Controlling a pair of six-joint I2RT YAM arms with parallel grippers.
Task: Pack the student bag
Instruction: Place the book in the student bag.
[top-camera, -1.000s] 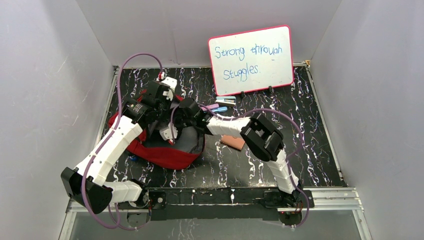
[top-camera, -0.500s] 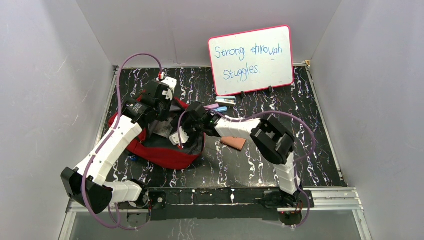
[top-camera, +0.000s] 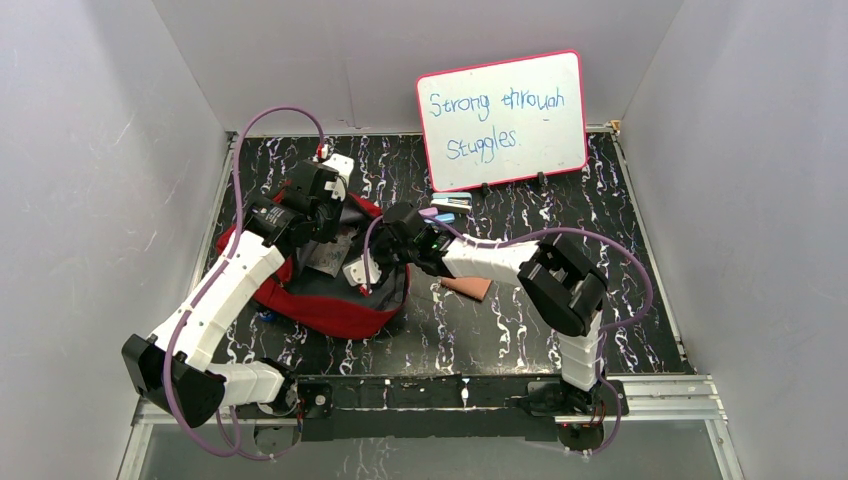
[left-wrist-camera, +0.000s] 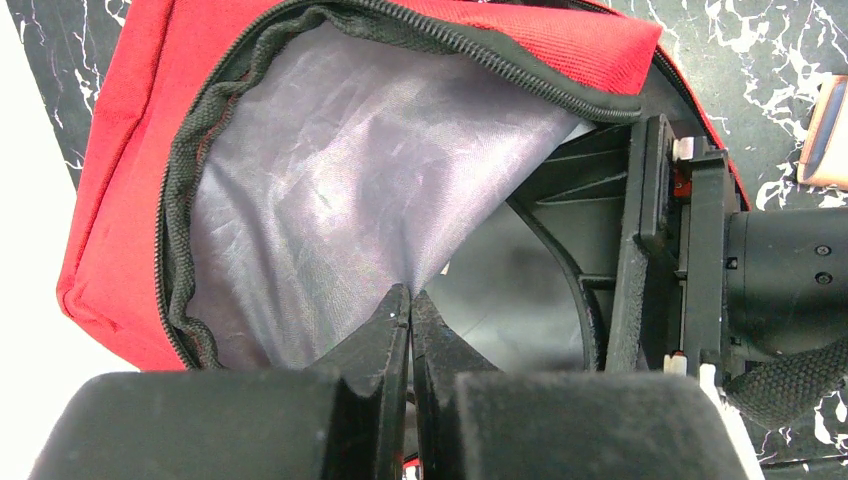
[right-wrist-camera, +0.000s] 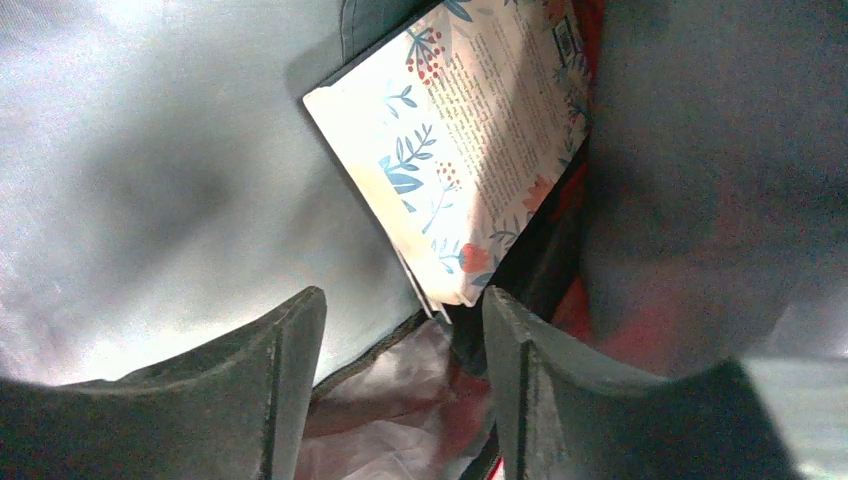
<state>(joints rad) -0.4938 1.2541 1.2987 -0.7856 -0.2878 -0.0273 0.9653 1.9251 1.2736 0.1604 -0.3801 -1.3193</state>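
Note:
The student bag (top-camera: 335, 305), red with grey lining, lies open on the left of the table. My left gripper (left-wrist-camera: 410, 297) is shut on a fold of the grey lining (left-wrist-camera: 330, 190) and holds the mouth of the bag (left-wrist-camera: 110, 240) up. My right gripper (right-wrist-camera: 405, 315) sits in the bag's mouth, its jaws apart with nothing between them. Just beyond its fingertips a floral-print book (right-wrist-camera: 470, 160) leans inside the bag against the lining. In the top view the right gripper (top-camera: 362, 272) is over the opening, beside the left gripper (top-camera: 325, 222).
A small tan wallet (top-camera: 467, 287) lies on the black marbled table (top-camera: 620, 300) just right of the bag. Small stationery items (top-camera: 448, 207) lie in front of a pink-framed whiteboard (top-camera: 502, 120) at the back. White walls close in both sides.
My right gripper has drawn back to the right, out of the bag's depth toward its mouth, and the book stays inside. The left gripper still holds the lining.

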